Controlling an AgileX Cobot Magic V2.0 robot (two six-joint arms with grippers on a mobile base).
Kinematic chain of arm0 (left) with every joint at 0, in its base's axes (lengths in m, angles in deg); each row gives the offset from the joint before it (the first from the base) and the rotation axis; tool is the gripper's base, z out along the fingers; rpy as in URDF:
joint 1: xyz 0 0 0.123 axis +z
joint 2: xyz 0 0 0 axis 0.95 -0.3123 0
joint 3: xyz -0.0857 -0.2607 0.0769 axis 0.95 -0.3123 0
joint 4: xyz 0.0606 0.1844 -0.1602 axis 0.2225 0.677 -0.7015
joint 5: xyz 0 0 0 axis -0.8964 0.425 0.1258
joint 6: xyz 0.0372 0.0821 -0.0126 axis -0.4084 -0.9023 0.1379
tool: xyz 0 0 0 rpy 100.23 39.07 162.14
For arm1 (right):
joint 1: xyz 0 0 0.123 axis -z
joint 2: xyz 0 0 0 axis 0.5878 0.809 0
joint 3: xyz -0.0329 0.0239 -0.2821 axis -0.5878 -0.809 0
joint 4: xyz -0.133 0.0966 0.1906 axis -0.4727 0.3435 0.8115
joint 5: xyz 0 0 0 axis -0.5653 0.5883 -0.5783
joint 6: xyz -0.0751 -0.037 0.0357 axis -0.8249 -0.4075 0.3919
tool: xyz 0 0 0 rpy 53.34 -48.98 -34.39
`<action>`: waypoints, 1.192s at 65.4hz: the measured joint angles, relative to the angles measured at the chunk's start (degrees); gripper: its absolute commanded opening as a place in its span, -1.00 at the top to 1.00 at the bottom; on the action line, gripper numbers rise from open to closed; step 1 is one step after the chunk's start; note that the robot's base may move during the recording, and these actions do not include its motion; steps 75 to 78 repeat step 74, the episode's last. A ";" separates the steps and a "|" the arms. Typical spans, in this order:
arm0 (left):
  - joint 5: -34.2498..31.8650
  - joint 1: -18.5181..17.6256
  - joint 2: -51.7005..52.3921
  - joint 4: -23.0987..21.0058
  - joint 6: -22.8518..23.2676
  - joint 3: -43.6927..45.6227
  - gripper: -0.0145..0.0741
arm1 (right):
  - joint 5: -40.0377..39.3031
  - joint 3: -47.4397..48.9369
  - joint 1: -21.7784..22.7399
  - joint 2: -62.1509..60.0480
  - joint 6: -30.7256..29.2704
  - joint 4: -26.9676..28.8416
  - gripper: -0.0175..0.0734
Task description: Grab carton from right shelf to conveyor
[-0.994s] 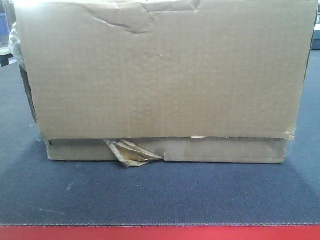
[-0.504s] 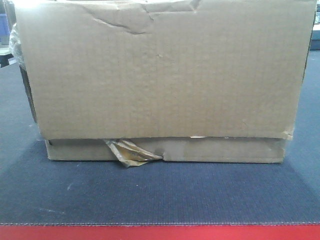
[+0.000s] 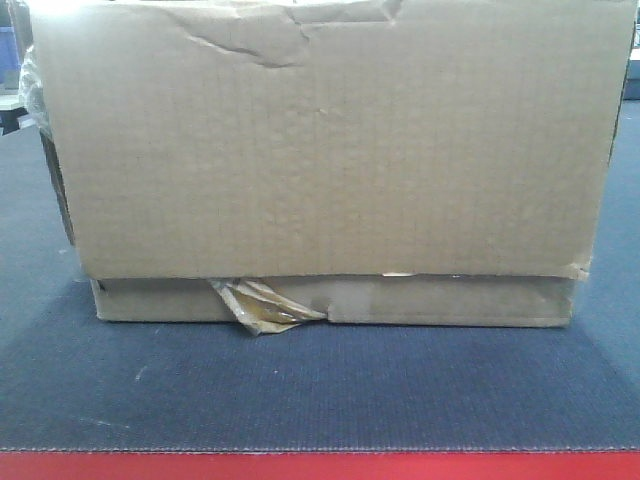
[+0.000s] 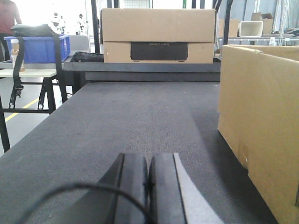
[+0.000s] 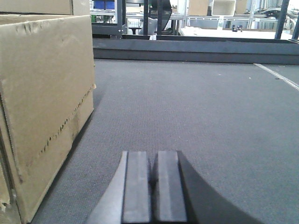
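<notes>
Front view shows our carton (image 3: 320, 160) resting on the conveyor (image 3: 320, 385), between our left gripper (image 4: 148, 182) and right gripper (image 5: 153, 186), both closed, empty: delivery seemingly done.

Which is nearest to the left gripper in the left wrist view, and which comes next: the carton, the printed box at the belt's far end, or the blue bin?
1. The carton, close on the right of the left gripper, sitting on the conveyor.
2. The printed box, straight ahead beyond the belt's far end.
3. The blue bin, far left on a side table; roughly level with the printed box, so the order is uncertain.
</notes>
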 measured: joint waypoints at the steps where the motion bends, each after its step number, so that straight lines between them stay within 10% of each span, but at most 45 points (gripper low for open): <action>1: 0.00 0.00 0.00 0.00 0.00 0.00 0.67 | -0.10 0.00 0.00 0.00 0.00 0.00 0.79; 78: 0.00 0.00 0.00 0.00 0.00 0.00 0.67 | -1.22 0.00 0.00 0.00 0.00 0.19 0.79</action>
